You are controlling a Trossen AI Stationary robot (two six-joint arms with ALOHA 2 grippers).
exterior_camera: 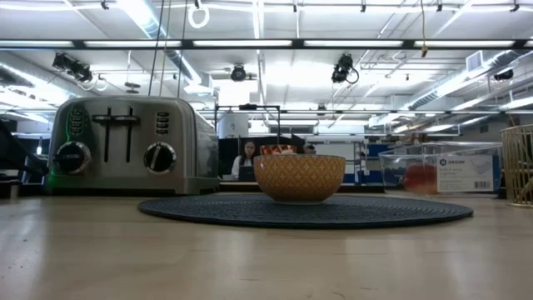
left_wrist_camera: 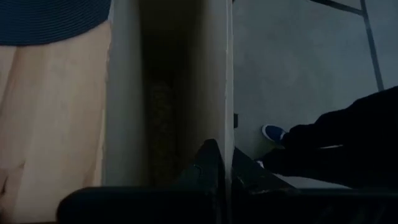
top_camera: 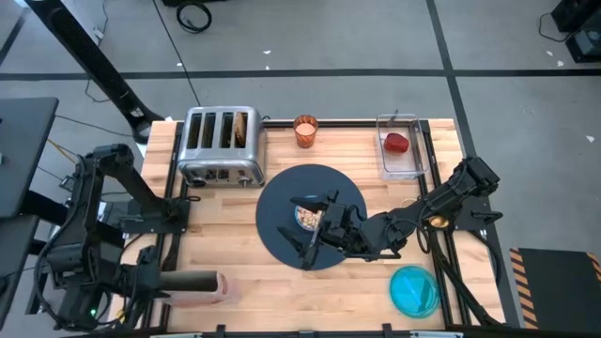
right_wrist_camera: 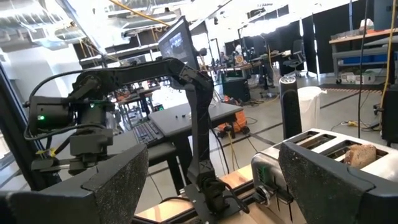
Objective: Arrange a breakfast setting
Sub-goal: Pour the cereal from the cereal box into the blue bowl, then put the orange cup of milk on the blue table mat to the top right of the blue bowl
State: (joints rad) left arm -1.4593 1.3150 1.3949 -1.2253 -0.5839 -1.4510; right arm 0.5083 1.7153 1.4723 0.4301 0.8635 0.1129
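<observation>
My right gripper (top_camera: 315, 228) stood wide above the bowl (exterior_camera: 299, 177) on the wooden worktop (top_camera: 235, 239); only the low view showed a seated person (exterior_camera: 247, 158) beyond.

The right arm reaches in from the desk's right edge toward the middle, its end effector (top_camera: 315, 228) high with fingers (right_wrist_camera: 118, 180) spread wide. The left arm sits folded at the left edge, its end effector (left_wrist_camera: 227, 171) closed tight.
</observation>
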